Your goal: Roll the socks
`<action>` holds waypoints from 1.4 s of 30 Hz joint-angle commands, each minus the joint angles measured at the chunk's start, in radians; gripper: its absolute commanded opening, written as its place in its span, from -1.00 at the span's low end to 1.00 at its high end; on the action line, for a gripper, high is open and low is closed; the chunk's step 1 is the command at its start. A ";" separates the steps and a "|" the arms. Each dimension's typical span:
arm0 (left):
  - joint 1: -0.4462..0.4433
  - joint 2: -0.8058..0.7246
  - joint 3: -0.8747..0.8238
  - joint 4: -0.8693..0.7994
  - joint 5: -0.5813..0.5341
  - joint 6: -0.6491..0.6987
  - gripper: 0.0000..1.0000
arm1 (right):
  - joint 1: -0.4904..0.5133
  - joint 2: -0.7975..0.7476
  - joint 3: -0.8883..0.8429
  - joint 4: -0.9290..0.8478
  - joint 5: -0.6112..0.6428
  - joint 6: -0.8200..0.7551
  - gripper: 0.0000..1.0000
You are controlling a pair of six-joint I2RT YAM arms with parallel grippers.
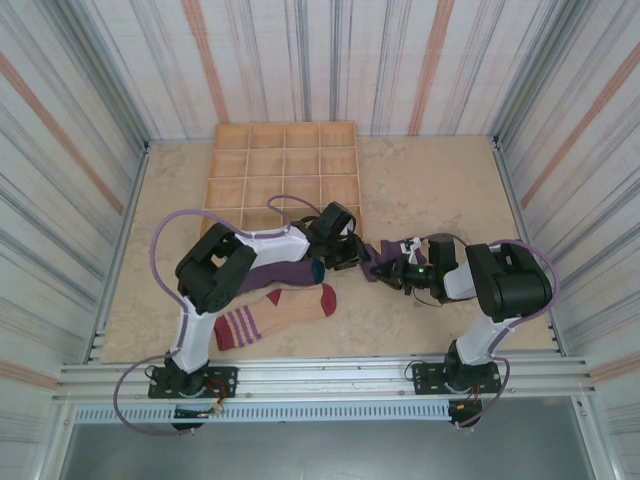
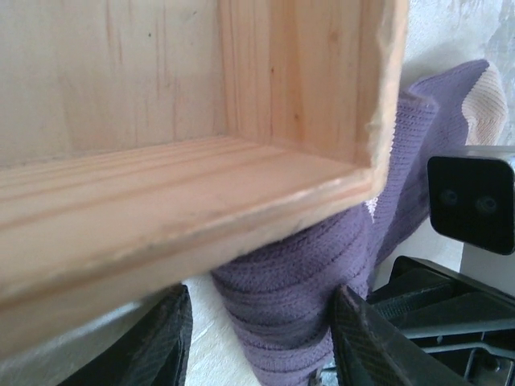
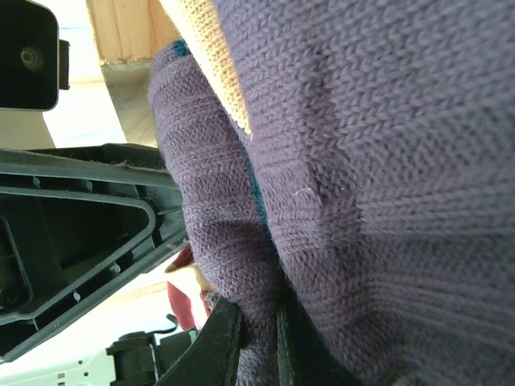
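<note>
Here, the purple sock (image 1: 373, 263) lies bunched at mid-table by the near edge of the wooden tray (image 1: 285, 150), and I see my right gripper (image 1: 388, 270) clenched on a fold of it. My left gripper (image 1: 347, 256) meets it from the other side, fingers (image 2: 157, 342) parted astride the knit, one clear of it. Under the left arm lie a teal-tipped sock (image 1: 290, 274) and, nearer the bases, the tan sock (image 1: 290, 308) with red toe and striped cuff, on the pale table (image 1: 420, 180).
</note>
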 commanded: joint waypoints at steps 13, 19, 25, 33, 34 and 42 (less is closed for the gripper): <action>0.019 -0.007 0.010 -0.146 -0.038 0.040 -1.00 | 0.087 -0.279 0.084 -0.603 0.199 -0.200 -0.40; 0.036 -0.090 -0.045 -0.199 -0.028 0.042 -1.00 | 0.252 -0.530 0.158 -0.862 0.509 -0.303 0.03; 0.042 -0.151 -0.080 -0.265 -0.037 0.035 -1.00 | 0.598 -0.657 0.219 -0.985 1.049 -0.432 0.17; 0.048 -0.165 -0.092 -0.265 -0.015 0.024 -1.00 | 0.893 -0.532 0.275 -0.917 1.423 -0.578 0.31; 0.047 -0.163 -0.089 -0.266 -0.013 0.024 -1.00 | 0.917 -0.491 0.291 -0.908 1.451 -0.593 0.31; 0.048 -0.152 -0.080 -0.268 -0.003 0.027 -1.00 | 1.005 -0.229 0.366 -0.811 1.610 -0.660 0.23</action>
